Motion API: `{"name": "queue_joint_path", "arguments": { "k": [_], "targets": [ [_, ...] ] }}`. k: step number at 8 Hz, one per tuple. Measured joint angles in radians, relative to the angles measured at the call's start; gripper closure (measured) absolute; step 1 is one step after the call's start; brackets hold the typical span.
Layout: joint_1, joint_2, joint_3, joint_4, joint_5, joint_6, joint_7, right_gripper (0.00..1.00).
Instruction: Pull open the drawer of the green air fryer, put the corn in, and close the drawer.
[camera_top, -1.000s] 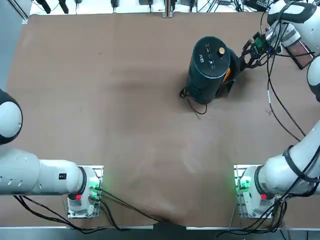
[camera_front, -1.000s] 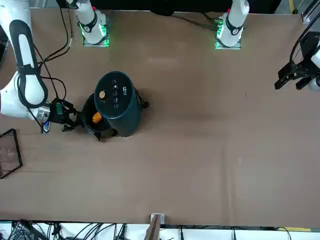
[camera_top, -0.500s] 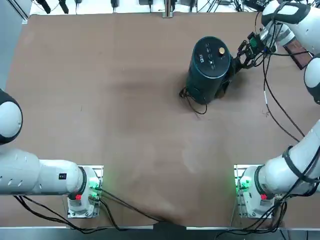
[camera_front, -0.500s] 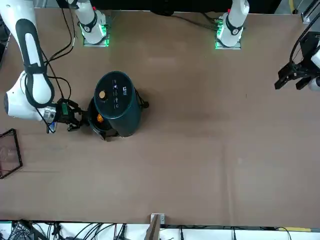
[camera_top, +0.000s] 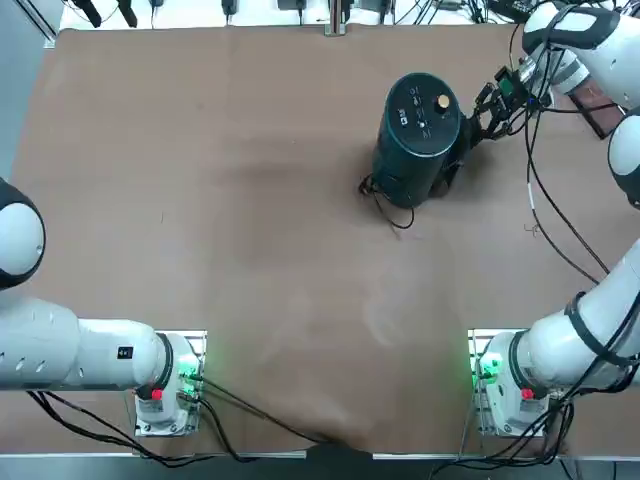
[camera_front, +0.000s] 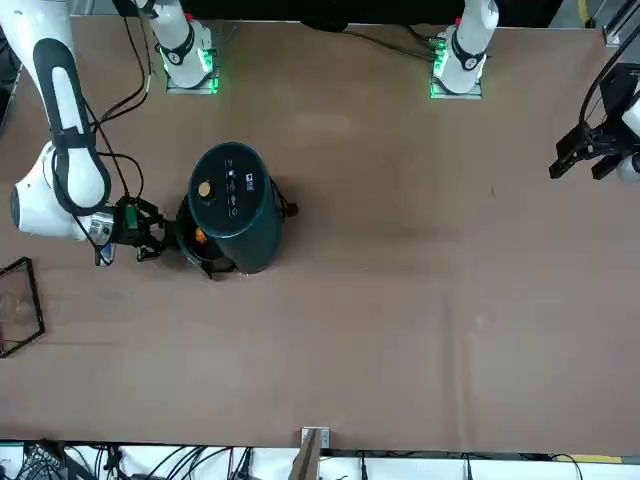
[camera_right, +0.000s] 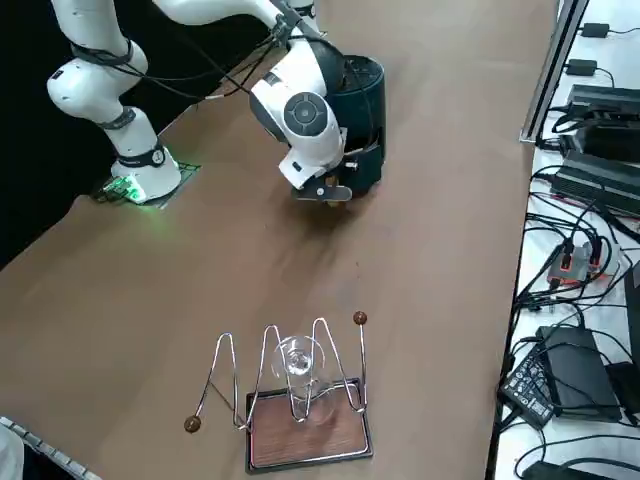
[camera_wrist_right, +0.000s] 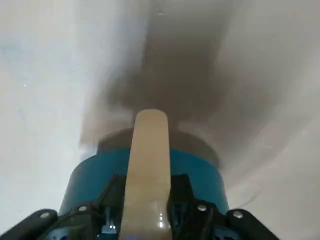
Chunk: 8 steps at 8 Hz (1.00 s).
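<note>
The dark green, near-black cylindrical air fryer (camera_front: 252, 222) is standing upright on the broad brown tabletop (camera_front: 400, 330), its gold knob (camera_front: 204, 189) showing on the flat round top. On the side facing the working arm, the dark curved pull-out drawer (camera_front: 216, 266) is projecting partway from the body. The small yellow-orange corn (camera_front: 200, 236) is lying inside it, only partly visible past the fryer's edge in the front view. The black two-finger right gripper (camera_front: 168, 235) is positioned at the drawer's outer side; in the right wrist view its fingers are clenching the beige, round-ended handle (camera_wrist_right: 147, 165), one on either side.

Two stages are appearing complete: the drawer is open and the corn is in place. Closing is remaining, and is probably the step in hand. The next move is calling for a straight push toward the body, since a skewed one could be jamming the drawer or sliding the whole fryer.
</note>
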Motion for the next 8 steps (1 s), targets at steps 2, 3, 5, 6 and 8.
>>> {"name": "queue_joint_path", "arguments": {
  "k": [2, 3, 5, 6, 8],
  "targets": [
    [0.000, 0.000, 0.001, -0.004, 0.000, 0.000, 0.000, 0.54],
    [0.000, 0.000, 0.002, -0.008, 0.006, 0.002, 0.000, 0.54],
    [0.004, 0.000, 0.004, -0.023, 0.037, 0.013, -0.022, 0.54],
    [0.008, 0.000, 0.004, -0.029, 0.048, 0.020, -0.039, 0.54],
    [0.013, 0.000, 0.005, -0.032, 0.063, 0.026, -0.068, 0.54]
  ]
}}
